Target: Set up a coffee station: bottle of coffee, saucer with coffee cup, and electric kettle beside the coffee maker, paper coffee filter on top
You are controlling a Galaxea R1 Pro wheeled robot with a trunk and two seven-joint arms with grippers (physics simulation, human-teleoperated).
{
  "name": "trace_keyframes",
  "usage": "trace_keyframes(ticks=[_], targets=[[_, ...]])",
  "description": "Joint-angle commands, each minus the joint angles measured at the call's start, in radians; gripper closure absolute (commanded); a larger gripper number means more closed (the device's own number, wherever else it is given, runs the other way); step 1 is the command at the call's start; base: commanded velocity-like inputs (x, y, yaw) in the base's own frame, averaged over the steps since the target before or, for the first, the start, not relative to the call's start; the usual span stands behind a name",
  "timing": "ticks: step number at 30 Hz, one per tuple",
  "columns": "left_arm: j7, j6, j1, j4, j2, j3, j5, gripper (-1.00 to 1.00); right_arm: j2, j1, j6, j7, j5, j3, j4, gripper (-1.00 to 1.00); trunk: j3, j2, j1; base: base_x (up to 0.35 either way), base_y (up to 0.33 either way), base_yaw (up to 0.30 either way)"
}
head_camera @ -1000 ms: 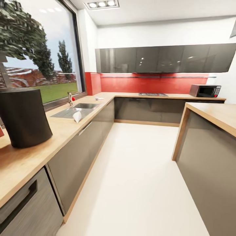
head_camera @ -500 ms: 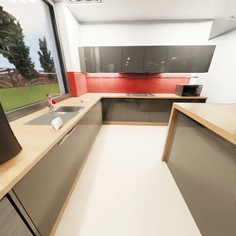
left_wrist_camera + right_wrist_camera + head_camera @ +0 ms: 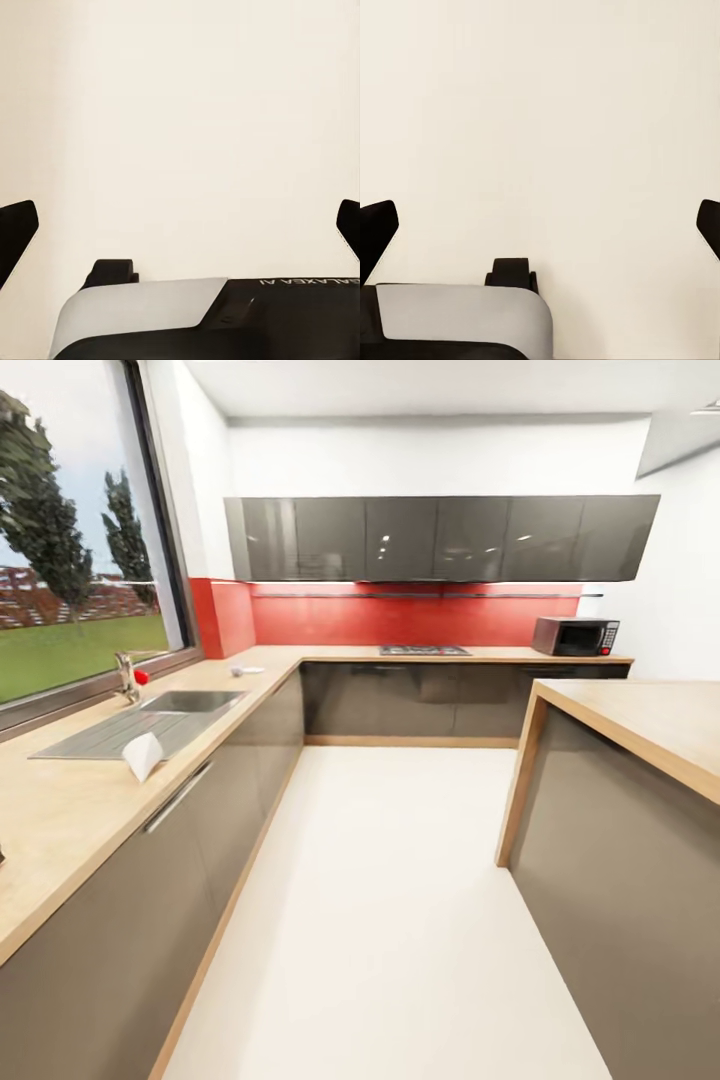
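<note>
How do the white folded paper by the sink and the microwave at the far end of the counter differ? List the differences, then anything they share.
The paper coffee filter is white and lies near us beside the sink; the microwave is dark and sits far off against the back wall. The filter is a small folded pointed shape; the microwave is a boxy appliance. Both rest on the kitchen countertop.

One paper coffee filter point(image 3: 143, 756) lies on one long bench point(image 3: 70, 810) with one steel sink point(image 3: 190, 702) and one tap point(image 3: 126, 676). One microwave point(image 3: 575, 636), one hob point(image 3: 425, 651) and one island point(image 3: 640, 710) complete the count.
</note>
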Motion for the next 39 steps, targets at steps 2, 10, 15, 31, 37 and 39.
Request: trace_keyframes(ticks=[2, 10, 15, 31, 37, 39], targets=[[0.000, -0.002, 0.000, -0.001, 0.000, 0.001, -0.001, -1.00, 0.000, -0.001, -0.003, 0.000, 0.000, 0.000, 0.001, -1.00, -0.001, 0.000, 0.001, 0.326, 0.000, 0.000], [0.000, -0.002, 0.000, -0.001, 0.000, 0.001, -0.001, -1.00, 0.000, -0.001, -0.003, 0.000, 0.000, 0.000, 0.001, -1.00, -0.001, 0.000, 0.001, 0.326, -0.031, 0.000], [0.000, -0.002, 0.000, -0.001, 0.000, 0.001, -0.001, -1.00, 0.000, -0.001, -0.003, 0.000, 0.000, 0.000, 0.001, -1.00, -0.001, 0.000, 0.001, 0.326, -0.081, 0.000], [0.000, -0.003, 0.000, -0.001, 0.007, 0.001, 0.000, -1.00, 0.000, -0.001, -0.003, 0.000, 0.000, 0.000, 0.001, -1.00, -0.001, 0.000, 0.001, 0.320, -0.115, 0.000], [0.000, -0.003, 0.000, -0.001, 0.007, 0.001, 0.000, -1.00, 0.000, -0.001, -0.003, 0.000, 0.000, 0.000, 0.001, -1.00, -0.001, 0.000, 0.001, 0.308, -0.143, 0.000], [0.000, -0.003, 0.000, -0.001, 0.007, 0.001, 0.000, -1.00, 0.000, -0.001, -0.003, -0.001, 0.000, 0.000, 0.001, -1.00, -0.001, 0.000, 0.001, 0.308, -0.144, 0.000]])
